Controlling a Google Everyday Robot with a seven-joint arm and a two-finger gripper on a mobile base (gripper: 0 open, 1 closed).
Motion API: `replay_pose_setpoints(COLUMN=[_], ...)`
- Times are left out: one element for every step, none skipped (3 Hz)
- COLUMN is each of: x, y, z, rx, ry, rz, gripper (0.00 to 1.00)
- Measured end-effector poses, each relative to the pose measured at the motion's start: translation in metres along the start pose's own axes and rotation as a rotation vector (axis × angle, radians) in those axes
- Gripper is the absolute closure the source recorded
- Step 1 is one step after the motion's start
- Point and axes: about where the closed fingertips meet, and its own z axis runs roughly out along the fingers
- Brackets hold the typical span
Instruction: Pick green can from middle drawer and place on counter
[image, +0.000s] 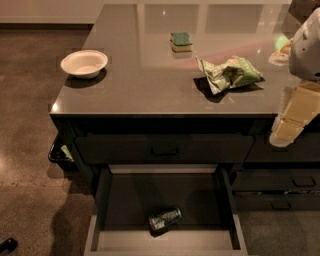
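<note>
The green can lies on its side on the dark floor of the open middle drawer, near the drawer's front rim and a little left of centre. The counter spreads above it, glossy grey-brown with a thin edge. My gripper hangs at the right edge of the view, pale yellow, at the counter's front right corner. It is far up and to the right of the can and holds nothing that I can see.
On the counter stand a white bowl at the left, a green and yellow sponge at the back, and a green and white snack bag right of centre. A closed drawer front with a black handle sits above the open drawer.
</note>
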Motion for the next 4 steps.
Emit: replay_pose_setpoints(x=[0.0,0.002,0.003,0.011], y=[0.0,0.018,0.057,0.109], z=[0.0,0.038,0.116,0.209], rx=[0.0,-0.059,-0.157,-0.335], ry=[0.0,-0.039,-0.168,-0.273], rz=[0.0,0.003,-0.029,-0.026], gripper=[0.0,0.0,0.0,0.0])
